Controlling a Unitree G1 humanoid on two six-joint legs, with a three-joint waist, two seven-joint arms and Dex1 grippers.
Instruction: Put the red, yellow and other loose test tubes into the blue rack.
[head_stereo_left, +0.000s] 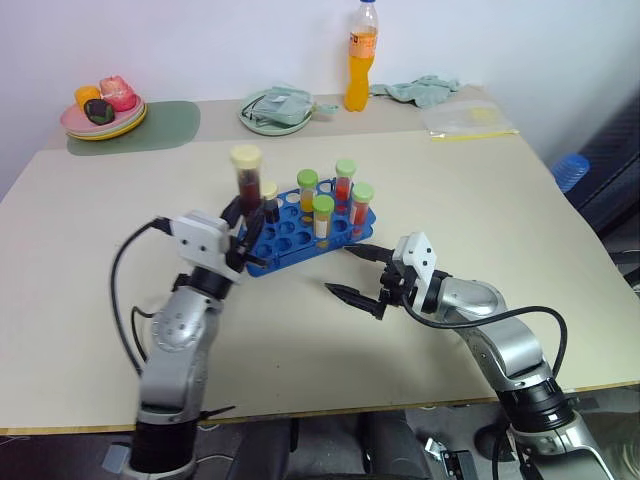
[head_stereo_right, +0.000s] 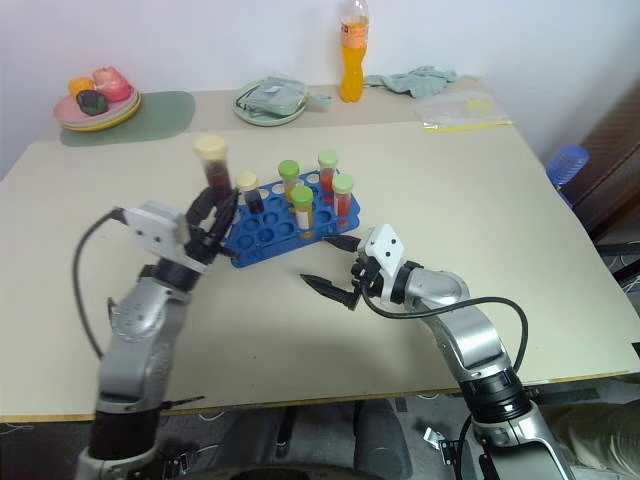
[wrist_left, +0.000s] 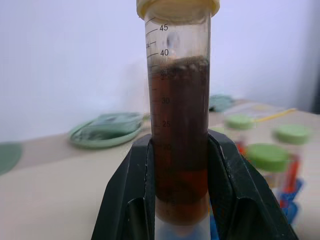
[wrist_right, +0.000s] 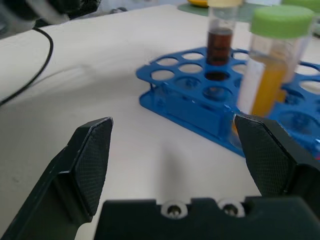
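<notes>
Showing graduations 45 and 40, clamped test tube (wrist_left: 180, 125), left gripper (wrist_left: 182, 170)

You can read numbers on the test tube (wrist_left: 179, 125) that the left gripper (wrist_left: 179, 200) holds. They run down its clear side beside small lines. Near the pale yellow cap you see 45, and under it 40. Lower down, 30 and 25 show faintly against the dark red-brown liquid. You cannot read the label on the orange bottle (head_stereo_left: 362, 55) at the far edge of the desk.
</notes>
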